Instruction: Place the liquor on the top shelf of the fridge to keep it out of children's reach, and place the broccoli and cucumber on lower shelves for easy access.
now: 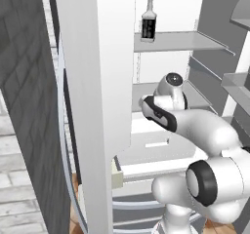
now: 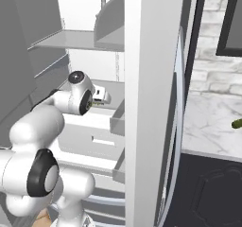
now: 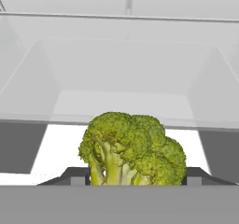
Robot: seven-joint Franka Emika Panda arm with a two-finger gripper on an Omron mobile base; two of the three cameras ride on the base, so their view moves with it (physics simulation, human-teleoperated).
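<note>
The liquor [image 1: 149, 21] stands upright on the top shelf [image 1: 180, 41] of the open fridge [image 1: 166, 4]. My arm reaches into the fridge at the level of a lower shelf [image 1: 144, 94]. The gripper [image 3: 135, 176] is shut on the broccoli [image 3: 133, 150], a yellow-green bumpy floret held between the two dark fingertips [image 3: 77, 176], stalk down. From the right base view, the gripper [image 2: 100, 98] shows just past the wrist, with a bit of green under it. The cucumber [image 2: 236, 123] lies on the marble counter [image 2: 212, 122], outside the fridge to the right.
An open fridge door [image 1: 97, 82] stands close on the left of the arm, and another door panel [image 2: 151, 103] close on its right. Door bins [image 2: 118, 119] jut out beside the wrist. White drawers [image 1: 156, 143] sit below the shelf. A grey shelf edge [image 3: 116, 120] crosses behind the broccoli.
</note>
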